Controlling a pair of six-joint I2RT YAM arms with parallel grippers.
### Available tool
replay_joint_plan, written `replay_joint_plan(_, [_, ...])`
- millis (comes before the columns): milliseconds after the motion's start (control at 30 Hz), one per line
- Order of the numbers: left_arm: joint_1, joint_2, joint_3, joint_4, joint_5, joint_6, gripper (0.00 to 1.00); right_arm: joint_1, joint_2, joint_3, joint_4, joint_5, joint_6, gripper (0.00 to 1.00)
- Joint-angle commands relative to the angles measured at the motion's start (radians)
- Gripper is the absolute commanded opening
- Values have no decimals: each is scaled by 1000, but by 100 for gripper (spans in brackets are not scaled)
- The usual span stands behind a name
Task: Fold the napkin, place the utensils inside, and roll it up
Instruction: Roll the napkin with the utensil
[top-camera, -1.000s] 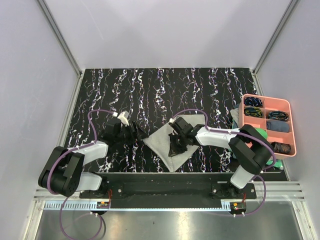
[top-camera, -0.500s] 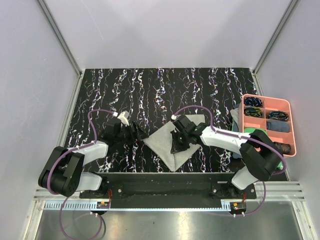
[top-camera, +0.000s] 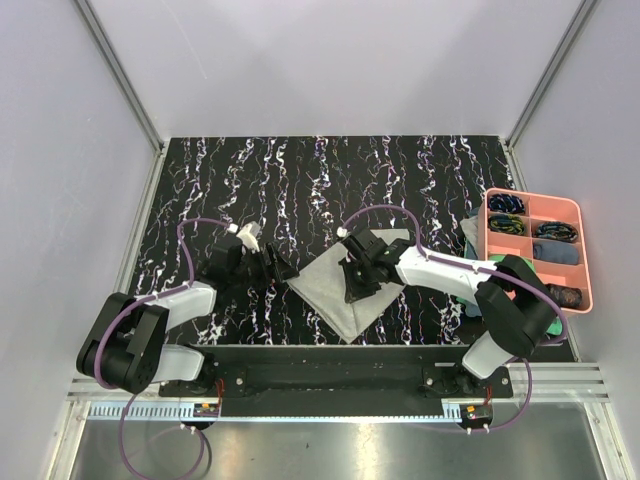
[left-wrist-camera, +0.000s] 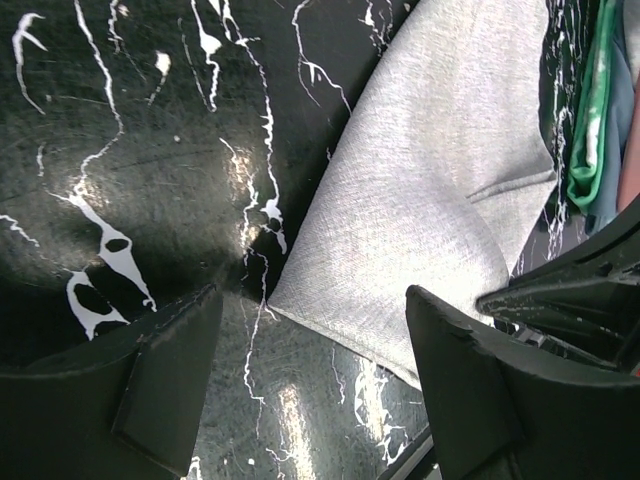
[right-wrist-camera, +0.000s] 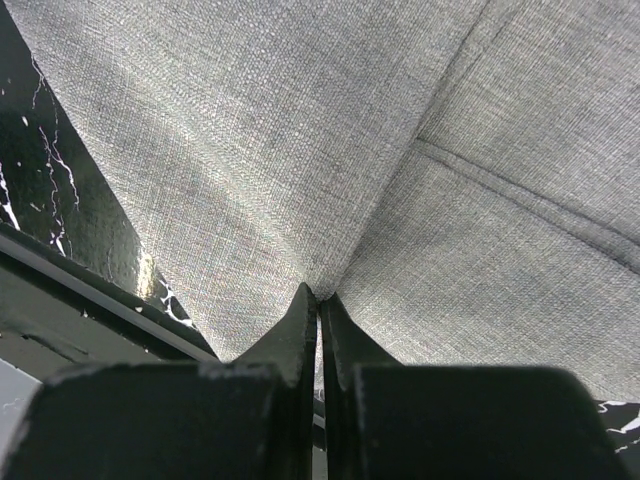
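Pinching a small pucker of the napkin, my right gripper has its fingers pressed together, with the cloth gathered right at the tips. The rest of the napkin spreads flat ahead of them and to both sides, and a hemmed upper layer crosses just beyond on the right. Across the cloth from it, my left gripper stands spread and holds nothing, with the napkin's corner lying between its fingers on the black marbled table. The bite looks shallow to me. If I lift for the fold, the thin fabric could slip out, or the whole napkin could drag along because nothing pins the other side. I also can't tell whether I've caught one layer or two, which would spoil the fold. Further out to the right gripper's outer side sits the pink tray, with a green cloth near it. I count one napkin, two grippers and one tray. I cannot make out the spoon or fork.
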Motion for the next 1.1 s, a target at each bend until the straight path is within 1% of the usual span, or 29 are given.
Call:
replay_joint_plan(0, [-2, 0, 12, 57, 44, 20, 75, -3, -2, 45, -21, 36, -50, 0])
replay_joint_plan(133, [-4, 22, -4, 71, 44, 8, 72, -3, 0, 46, -22, 26, -70, 0])
replay_joint_plan(167, [-5, 35, -5, 76, 47, 3, 70, -3, 4, 46, -22, 26, -73, 0])
replay_joint_plan(267, [-13, 68, -11, 106, 53, -9, 67, -3, 7, 46, -24, 21, -76, 0])
replay_joint_plan(367, [-21, 91, -8, 116, 57, -15, 63, -3, 9, 49, -22, 15, -75, 0])
replay_joint_plan(433, [-27, 98, -5, 120, 57, -17, 58, -3, 4, 51, -24, 15, -72, 1])
replay_joint_plan(500, [-31, 106, -5, 125, 56, -18, 54, -3, -3, 54, -22, 15, -70, 7])
replay_joint_plan(533, [-38, 111, -5, 126, 56, -20, 51, -3, -8, 55, -22, 15, -68, 14])
replay_joint_plan(600, [-39, 118, -7, 139, 56, -23, 49, -3, -22, 57, -24, 13, -65, 21])
replay_joint_plan(667, [-41, 135, -4, 148, 57, -24, 45, -3, -41, 59, -24, 7, -67, 30])
replay_joint_plan(700, [-42, 140, -2, 158, 60, -26, 44, -2, -51, 60, -22, 6, -65, 32])
replay_joint_plan(800, [-41, 157, 1, 183, 77, -38, 35, 1, -81, 65, -22, 10, -67, 40])
replay_joint_plan(833, [-41, 163, 4, 188, 79, -46, 32, 17, -91, 68, -22, 33, -68, 42])
replay_joint_plan(867, [-41, 163, 7, 189, 83, -46, 26, 30, -107, 77, -19, 51, -71, 44])
replay_joint_plan(900, [-41, 161, 13, 185, 91, -46, 22, 52, -114, 81, -18, 76, -78, 48])
replay_joint_plan(933, [-42, 157, 18, 179, 93, -50, 19, 93, -118, 89, -13, 137, -85, 51])
replay_joint_plan(967, [-41, 154, 27, 169, 99, -53, 12, 124, -118, 103, 2, 186, -90, 54])
replay_joint_plan(1000, [-41, 148, 32, 166, 111, -58, 9, 148, -115, 114, 11, 223, -96, 59])
replay_joint_plan(1033, [-41, 134, 36, 160, 116, -70, 5, 174, -97, 124, 19, 307, -105, 62])
replay_joint_plan(1067, [-41, 126, 48, 136, 117, -78, 2, 228, -85, 150, 33, 349, -107, 63])
